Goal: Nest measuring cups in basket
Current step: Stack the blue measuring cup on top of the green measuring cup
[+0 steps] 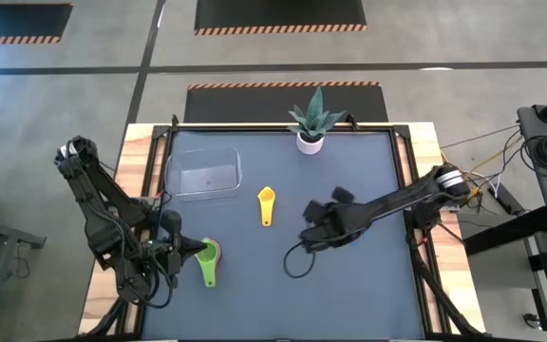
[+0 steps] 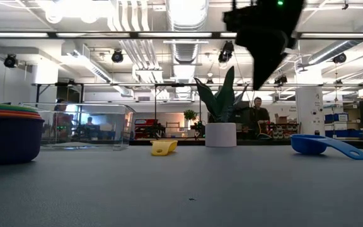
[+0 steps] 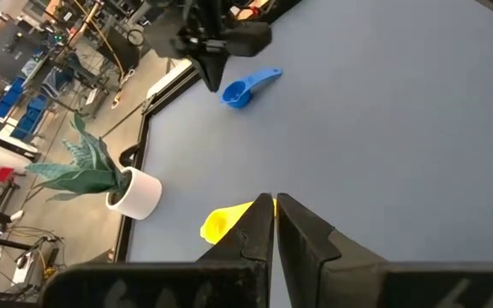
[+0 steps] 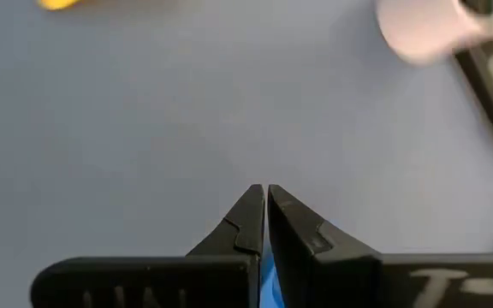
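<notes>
On the grey table (image 1: pixel 349 285), seen from above with 12 o'clock at the far edge, the basket (image 1: pixel 203 175) sits at about 10 o'clock from the table centre, clear-walled, with nothing visible inside it. A white plant pot (image 1: pixel 310 142) stands at 12 o'clock near the far edge. The yellow cup (image 1: pixel 266 203) lies alone near the centre, just to the 4 o'clock side of the basket and apart from it.

A stack of nested cups (image 1: pixel 208 255), green on top, rests at about 8 o'clock, near the front left. In the low view the stack (image 2: pixel 8 135) shows a dark purple outer cup with orange, red and green rims above it.

The left gripper (image 1: pixel 190 251) sits just beside the stack at its 9 o'clock side. Its fingers (image 3: pixel 259 224) are pressed together and grip nothing.

The right gripper (image 1: pixel 304 239) hovers at about 4 o'clock from the centre. Its fingers (image 4: pixel 251 218) are closed on nothing. The blue cup (image 3: pixel 248 86) lies on the table beneath it; a blue sliver shows between the fingertips in the right wrist view, but contact cannot be determined.
</notes>
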